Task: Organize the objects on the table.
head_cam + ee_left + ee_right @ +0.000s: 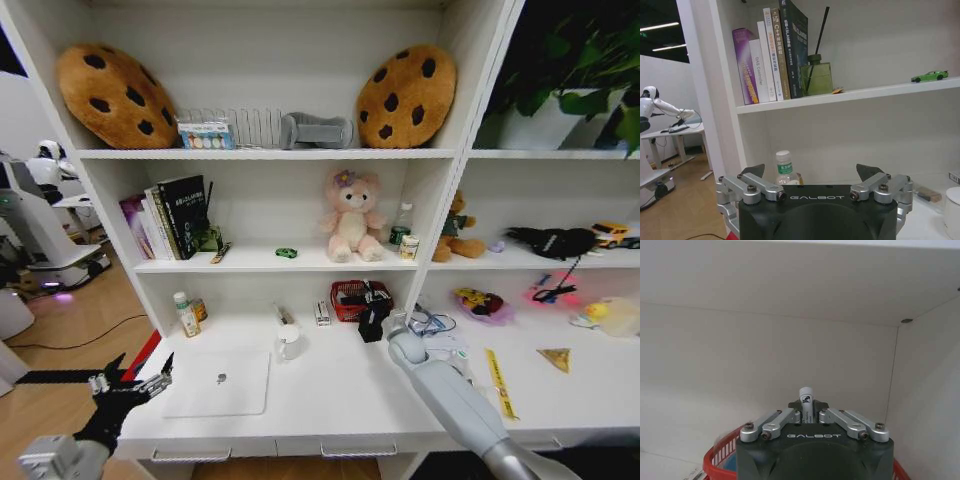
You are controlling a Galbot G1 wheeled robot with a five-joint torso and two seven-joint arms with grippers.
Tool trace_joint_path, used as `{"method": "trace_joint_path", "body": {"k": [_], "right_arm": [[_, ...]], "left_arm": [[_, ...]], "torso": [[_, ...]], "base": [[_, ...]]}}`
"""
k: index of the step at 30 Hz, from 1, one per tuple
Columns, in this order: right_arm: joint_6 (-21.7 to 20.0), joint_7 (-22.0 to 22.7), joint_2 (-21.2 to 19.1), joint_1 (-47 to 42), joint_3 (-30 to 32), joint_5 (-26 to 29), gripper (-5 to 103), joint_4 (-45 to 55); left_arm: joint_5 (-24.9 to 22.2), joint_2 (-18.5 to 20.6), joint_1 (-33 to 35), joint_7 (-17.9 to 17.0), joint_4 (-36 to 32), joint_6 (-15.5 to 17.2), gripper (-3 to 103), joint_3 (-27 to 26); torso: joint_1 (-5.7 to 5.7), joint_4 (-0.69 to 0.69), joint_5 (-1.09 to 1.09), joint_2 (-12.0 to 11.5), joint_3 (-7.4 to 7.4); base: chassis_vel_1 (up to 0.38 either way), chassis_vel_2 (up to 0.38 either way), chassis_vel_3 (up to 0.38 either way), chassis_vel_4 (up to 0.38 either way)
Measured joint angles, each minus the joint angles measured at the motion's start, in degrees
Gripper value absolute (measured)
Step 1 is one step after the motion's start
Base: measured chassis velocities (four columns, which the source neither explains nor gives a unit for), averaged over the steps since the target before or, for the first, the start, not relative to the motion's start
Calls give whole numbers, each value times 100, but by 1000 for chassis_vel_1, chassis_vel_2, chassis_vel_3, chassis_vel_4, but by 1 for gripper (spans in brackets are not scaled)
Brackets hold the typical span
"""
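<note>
On the white table [340, 395] a silver laptop [220, 382] lies shut near the front left. A white-capped bottle [184, 314] stands at the back left, and my left wrist view shows it [785, 167] straight ahead. My left gripper [132, 384] [812, 172] hovers open and holds nothing, off the table's front left corner. My right gripper [371, 306] [807, 407] is over the red basket [350, 300] [715, 460], shut on a white-tipped pen [805, 395]. A tiny green toy car [287, 253] [929, 76] sits on the shelf above.
A white mug [289, 342] and a small box [322, 313] stand behind the laptop. Books [165, 218] and a green diffuser [816, 77] fill the shelf's left end, with a pink plush bear [351, 216] further along. Cables, a yellow strip [500, 382] and toys lie at the right.
</note>
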Motion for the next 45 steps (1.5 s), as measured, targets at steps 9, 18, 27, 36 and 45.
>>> {"method": "trace_joint_path", "body": {"k": [9, 18, 27, 36, 45], "right_arm": [[-49, -77, 27, 2, 4, 14, 35, -35], [-191, -160, -220, -342, 232, 272, 67, 533], [-526, -126, -851, -1731, 959, 745, 99, 2444], [-874, 384, -978, -3304, 1821, 527, 100, 4286], [-747, 390, -771, -5398, 3577, 143, 100, 5482]], "left_arm": [[0, 0, 0, 0, 0, 0, 100, 0], [0, 0, 0, 0, 0, 0, 100, 0], [0, 0, 0, 0, 0, 0, 100, 0], [0, 0, 0, 0, 0, 0, 100, 0], [0, 0, 0, -1, 0, 0, 100, 0]], "torso": [[0, 2, 0, 0, 0], [0, 1, 1, 0, 0], [0, -1, 0, 0, -1], [0, 3, 1, 0, -1], [-1, 1, 0, 0, -1]], "base": [[0, 0, 0, 0], [0, 0, 0, 0], [0, 0, 0, 0], [0, 0, 0, 0], [0, 0, 0, 0]]}}
